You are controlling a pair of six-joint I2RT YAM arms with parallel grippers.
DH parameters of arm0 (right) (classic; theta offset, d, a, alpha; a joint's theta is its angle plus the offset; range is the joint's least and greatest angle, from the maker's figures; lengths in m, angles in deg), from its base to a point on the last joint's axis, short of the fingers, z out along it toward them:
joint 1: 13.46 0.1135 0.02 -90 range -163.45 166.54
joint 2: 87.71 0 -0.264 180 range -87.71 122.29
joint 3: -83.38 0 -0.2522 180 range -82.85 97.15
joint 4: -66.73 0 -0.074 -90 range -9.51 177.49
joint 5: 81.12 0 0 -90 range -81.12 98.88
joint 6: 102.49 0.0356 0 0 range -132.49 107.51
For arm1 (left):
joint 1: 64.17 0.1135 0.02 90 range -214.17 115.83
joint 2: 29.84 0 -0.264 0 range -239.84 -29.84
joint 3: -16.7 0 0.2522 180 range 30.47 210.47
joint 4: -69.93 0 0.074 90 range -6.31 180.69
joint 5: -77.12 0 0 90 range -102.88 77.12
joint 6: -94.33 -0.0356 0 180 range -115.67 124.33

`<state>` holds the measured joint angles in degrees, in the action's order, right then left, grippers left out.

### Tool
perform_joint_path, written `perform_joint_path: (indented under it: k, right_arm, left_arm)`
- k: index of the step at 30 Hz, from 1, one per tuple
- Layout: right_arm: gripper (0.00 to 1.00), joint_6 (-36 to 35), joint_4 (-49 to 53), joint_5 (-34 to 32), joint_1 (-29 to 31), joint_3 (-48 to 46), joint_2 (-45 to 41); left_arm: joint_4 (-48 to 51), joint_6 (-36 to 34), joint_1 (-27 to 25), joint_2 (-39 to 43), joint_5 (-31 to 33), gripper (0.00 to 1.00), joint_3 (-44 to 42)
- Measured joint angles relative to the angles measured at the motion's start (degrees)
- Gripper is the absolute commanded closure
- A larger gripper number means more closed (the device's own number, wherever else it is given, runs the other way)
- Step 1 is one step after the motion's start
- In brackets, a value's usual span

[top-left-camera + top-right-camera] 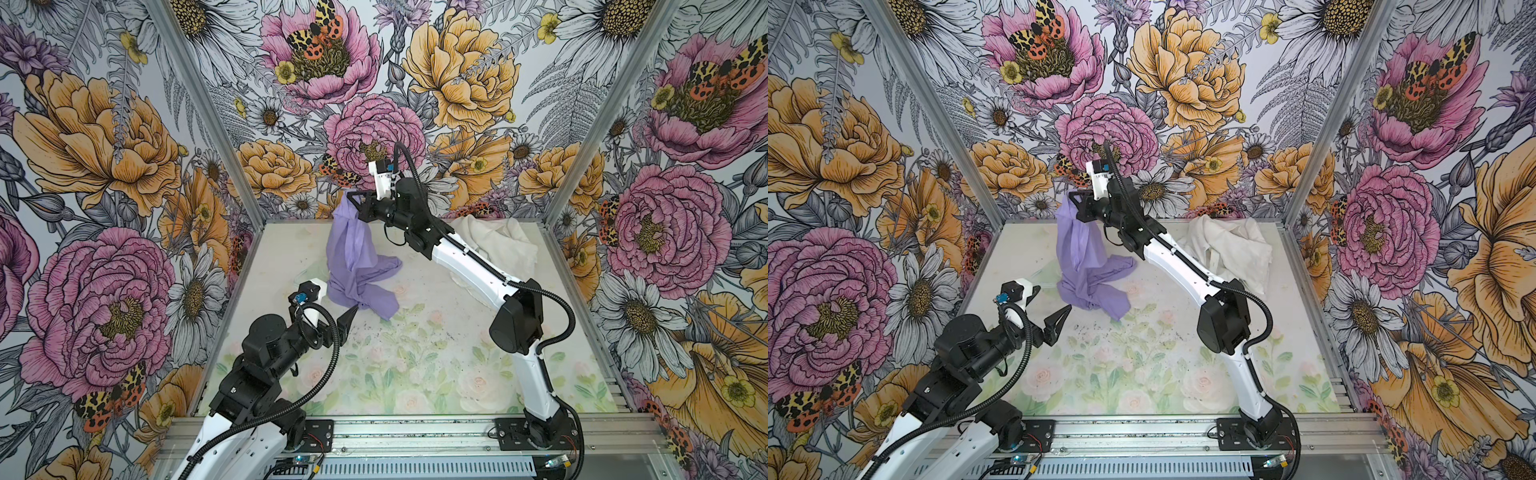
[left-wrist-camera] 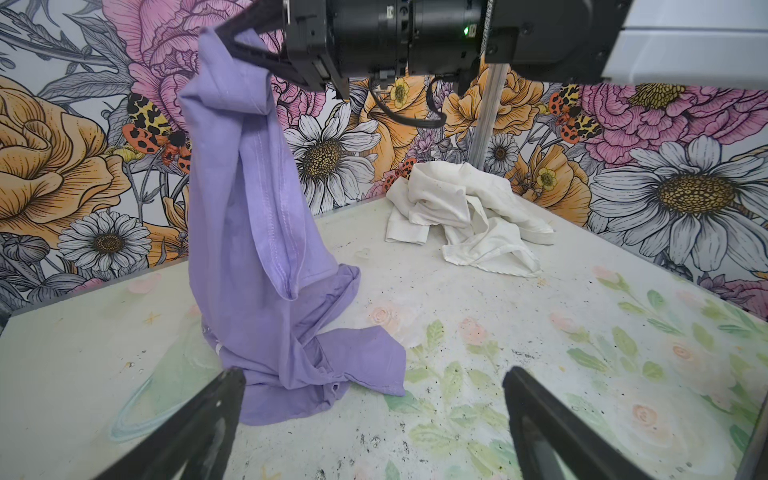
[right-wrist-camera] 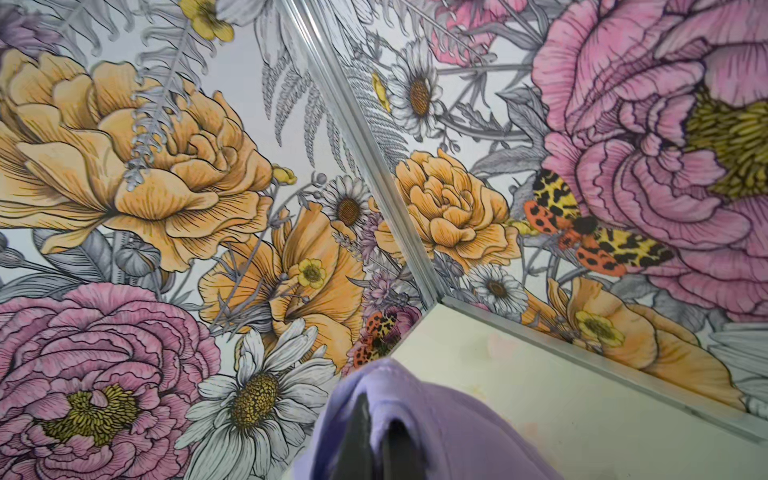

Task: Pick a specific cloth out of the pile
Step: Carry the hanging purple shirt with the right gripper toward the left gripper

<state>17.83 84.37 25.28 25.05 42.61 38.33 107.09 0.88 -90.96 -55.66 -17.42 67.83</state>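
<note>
Black right gripper (image 2: 226, 35) pinches top of thin wrinkly lavender cloth (image 2: 249, 216), lower end bunched on floral-print tabletop (image 2: 540, 332). Crumpled white fabric pile (image 2: 461, 212) well apart. Black left gripper (image 2: 374, 374) jaws spread wide.

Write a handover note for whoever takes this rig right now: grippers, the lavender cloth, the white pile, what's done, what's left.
Right gripper: shut on the top of the lavender cloth, raised above the table.
Left gripper: open, holding nothing, raised near the hanging cloth.
Lavender cloth: hangs from the right gripper; its lower end lies bunched on the table.
White pile: far right corner, well apart from the cloth, no gripper on it.
Done: cloth pulled out of the pile.
Left: probably lift it clear or set it down.
</note>
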Motion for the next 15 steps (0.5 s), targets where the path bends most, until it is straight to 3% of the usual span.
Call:
perform_joint_path:
  k: [15]
  right_arm:
    - [1.00,4.37,-0.26,-1.84,-2.10,-12.63,0.52]
  left_arm:
    - [0.00,0.00,0.00,0.24,0.31,0.01,0.00]
